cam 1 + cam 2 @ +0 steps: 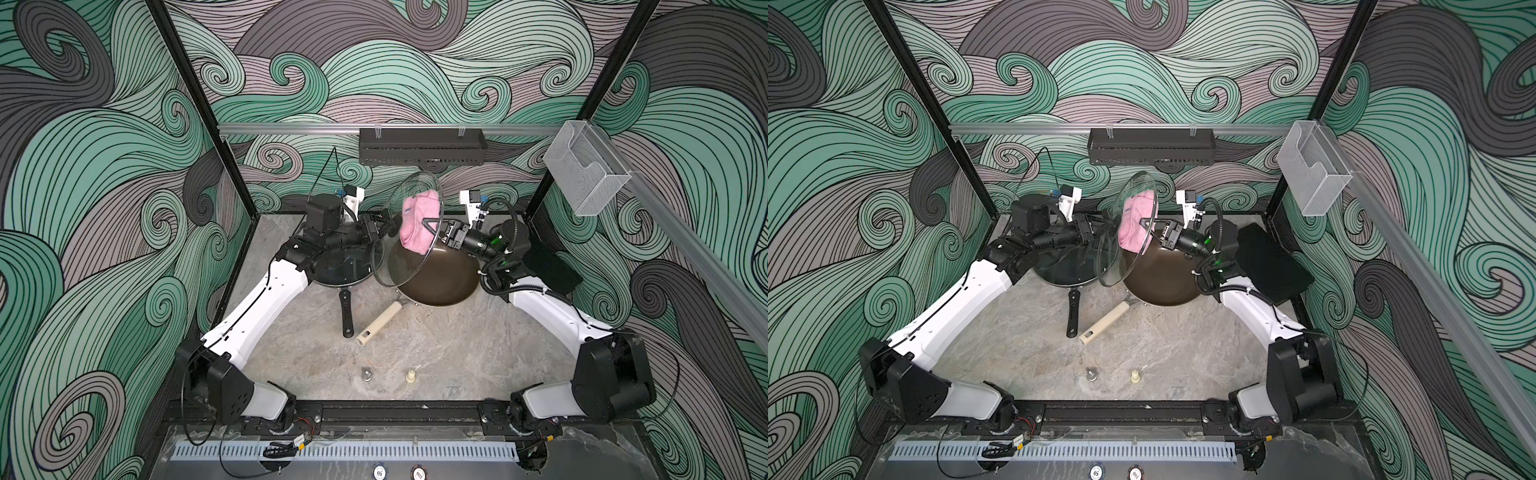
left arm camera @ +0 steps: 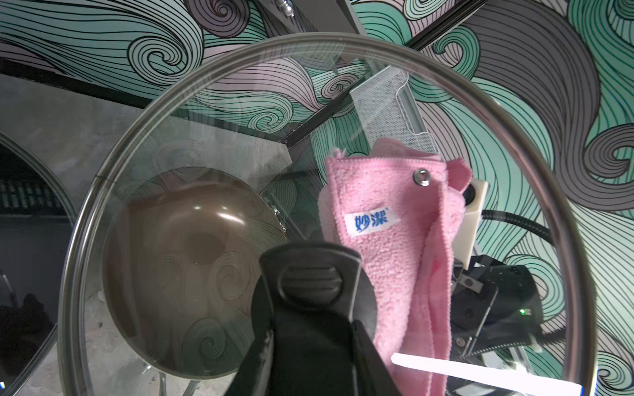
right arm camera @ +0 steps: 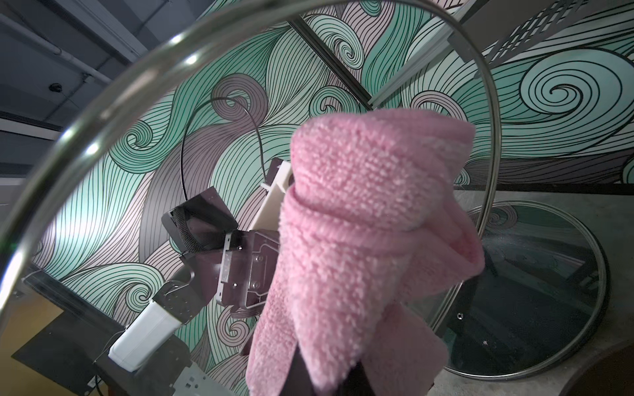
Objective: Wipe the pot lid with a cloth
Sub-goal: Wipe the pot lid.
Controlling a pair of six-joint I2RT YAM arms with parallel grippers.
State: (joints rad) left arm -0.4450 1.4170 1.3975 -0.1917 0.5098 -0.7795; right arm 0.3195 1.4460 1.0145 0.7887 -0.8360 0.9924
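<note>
Glass lid [image 1: 388, 262] on edge, knob [image 2: 310, 277] clamped by left end effector [image 1: 388, 224]. Right end effector [image 1: 432, 224], at lid's opposite face, grips pink cloth [image 1: 415, 237] against glass; next stroke likely across it.

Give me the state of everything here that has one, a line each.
glass lid, held up on edge, not on either pan
cloth, bunched, against the lid's face away from the left gripper
left gripper, shut on the glass lid
right gripper, shut on the cloth
brown pan, uncovered, empty
black pan, covered by a second lid
</note>
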